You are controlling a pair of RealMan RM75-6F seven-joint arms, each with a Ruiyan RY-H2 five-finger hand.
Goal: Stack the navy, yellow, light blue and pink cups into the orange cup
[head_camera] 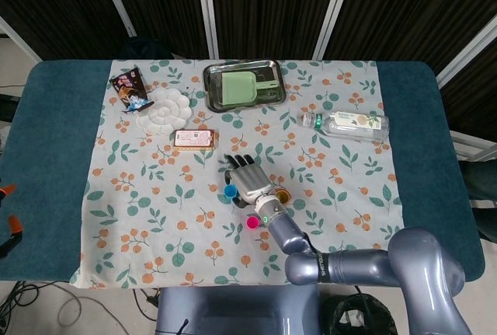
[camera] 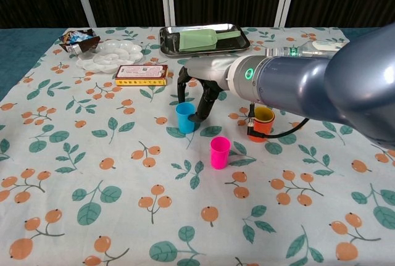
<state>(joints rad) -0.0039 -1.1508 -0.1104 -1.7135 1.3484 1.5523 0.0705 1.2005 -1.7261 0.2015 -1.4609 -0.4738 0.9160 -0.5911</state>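
Right arm in view, and the left hand's fingertips at the left edge. Pink cup [camera: 220, 152] stands nearest, upright and alone on the tablecloth [camera: 92, 173]. Behind it, right hand [camera: 199, 90] hangs over the light blue cup [camera: 184, 117], fingers [camera: 204, 102] spread around it; cannot tell if they grip. Orange cup [camera: 260, 128] to the right, yellow cup [camera: 265, 115] nested inside. Far back, metal tray [camera: 170, 47] holds a green scoop [camera: 200, 39].

No readable text anywhere on the table right now.
The red-and-cream box [camera: 141, 73] carries printed lettering, the bottle [head_camera: 348, 124] a pale label, the snack packet [head_camera: 129, 86] some printing too, but all of it is too small and blurred to make out a single word or number.
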